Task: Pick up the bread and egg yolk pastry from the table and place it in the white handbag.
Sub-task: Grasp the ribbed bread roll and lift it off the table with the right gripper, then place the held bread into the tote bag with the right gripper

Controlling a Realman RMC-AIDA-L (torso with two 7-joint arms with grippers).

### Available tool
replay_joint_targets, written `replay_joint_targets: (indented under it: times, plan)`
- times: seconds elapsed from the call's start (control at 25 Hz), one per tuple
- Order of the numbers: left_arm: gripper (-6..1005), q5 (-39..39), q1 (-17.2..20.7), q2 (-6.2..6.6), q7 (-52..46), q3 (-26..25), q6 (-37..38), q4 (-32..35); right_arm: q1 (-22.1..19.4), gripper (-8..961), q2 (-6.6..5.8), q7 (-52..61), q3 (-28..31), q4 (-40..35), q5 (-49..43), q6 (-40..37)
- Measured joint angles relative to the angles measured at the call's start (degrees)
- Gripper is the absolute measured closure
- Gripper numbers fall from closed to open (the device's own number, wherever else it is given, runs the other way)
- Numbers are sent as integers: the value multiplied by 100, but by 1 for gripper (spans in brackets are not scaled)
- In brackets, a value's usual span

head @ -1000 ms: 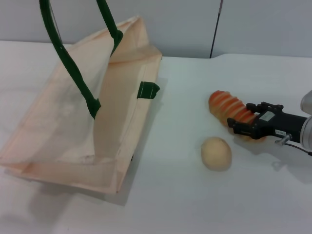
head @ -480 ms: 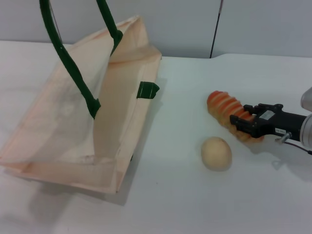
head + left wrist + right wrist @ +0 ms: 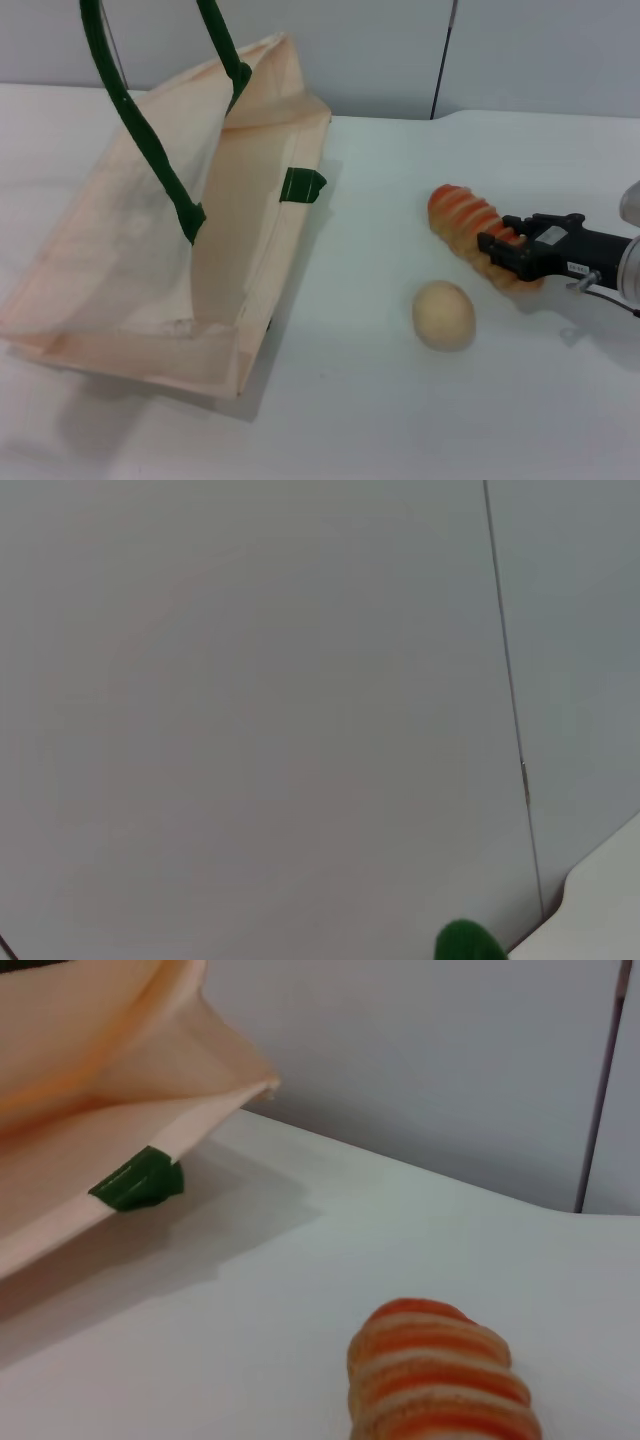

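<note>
The bread (image 3: pixel 460 220), a loaf striped orange and cream, lies on the white table (image 3: pixel 380 400) at the right. My right gripper (image 3: pixel 494 238) reaches in from the right edge, and its black fingers are closing around the loaf's near end. In the right wrist view the bread (image 3: pixel 440 1372) fills the lower part of the frame. The egg yolk pastry (image 3: pixel 443 314), a plain beige ball, rests just in front of the bread, apart from the gripper. The white handbag (image 3: pixel 130 270) stands open at the left, its green handles (image 3: pixel 150 150) pulled upward out of frame. My left gripper is not visible.
A grey wall (image 3: pixel 400 50) runs behind the table. A green tab (image 3: pixel 303 184) sits on the bag's side facing the bread. The left wrist view shows only wall, a corner of the white table and a bit of green handle (image 3: pixel 468 945). Bare tabletop separates bag and food.
The right gripper's fingers have drawn closer together on the bread and slid slightly right. The loaf shifted a little. Bag and pastry stayed put.
</note>
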Motion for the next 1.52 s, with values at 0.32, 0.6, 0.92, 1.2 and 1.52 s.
replay_joint_targets:
  times: [0.32,0.6,0.92,1.2,1.52]
  plan:
    - [883,2,22,0,27,43,48,-4,7,527,0,-32,-10,68,203,-112]
    - [883,-19,37,2,45,54,77,-9,80,593,-16,-30,-60,299,469,-923]
    - [883,-38,4,9,45,53,119,-9,361,647,-23,-40,-380,1156,1062,-2355]
    - [883,-60,-15,14,60,81,211,-10,462,669,17,-27,-390,1155,1041,-2721]
    - [883,-61,-94,23,63,349,366,-18,593,679,49,-19,-281,1081,769,-2720]
